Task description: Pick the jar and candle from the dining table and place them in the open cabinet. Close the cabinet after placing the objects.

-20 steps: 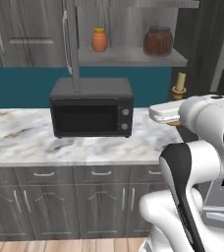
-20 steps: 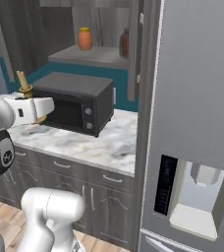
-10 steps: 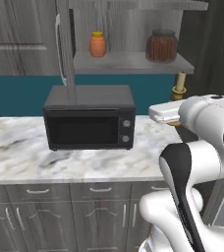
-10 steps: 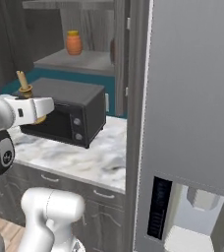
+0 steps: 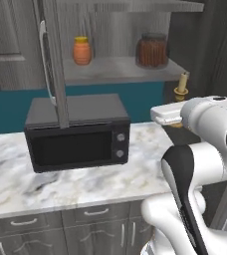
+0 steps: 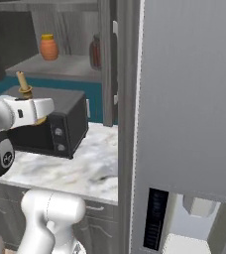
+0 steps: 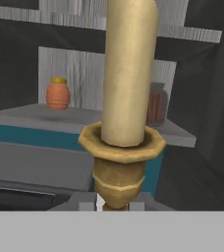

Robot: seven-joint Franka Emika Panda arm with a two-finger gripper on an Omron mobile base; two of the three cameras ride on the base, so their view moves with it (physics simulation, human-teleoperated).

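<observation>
My gripper [image 7: 115, 202] is shut on the brass holder of the pale-yellow candle [image 7: 126, 88] and holds it upright. The candle [image 5: 182, 82] stands above my white hand, to the right of the microwave and a little below the cabinet shelf [image 5: 110, 69]; it shows as well in the right base view [image 6: 22, 83]. The jar [image 5: 152, 50] of reddish-brown sticks sits on that shelf at its right end [image 7: 156, 103], half hidden by the cabinet's side [image 6: 94, 52]. The cabinet door [image 5: 55, 60] stands open, edge-on. The dining table is out of view.
A small orange bottle [image 5: 82, 51] stands on the shelf left of the jar. A black microwave [image 5: 78, 132] sits on the marble counter [image 5: 60, 187] under the cabinet. A tall grey fridge [image 6: 184, 99] rises close on the right.
The base has driven closer, so both base views now show the microwave and the open cabinet larger and nearer. The candle stays in my shut gripper in the same pose.
</observation>
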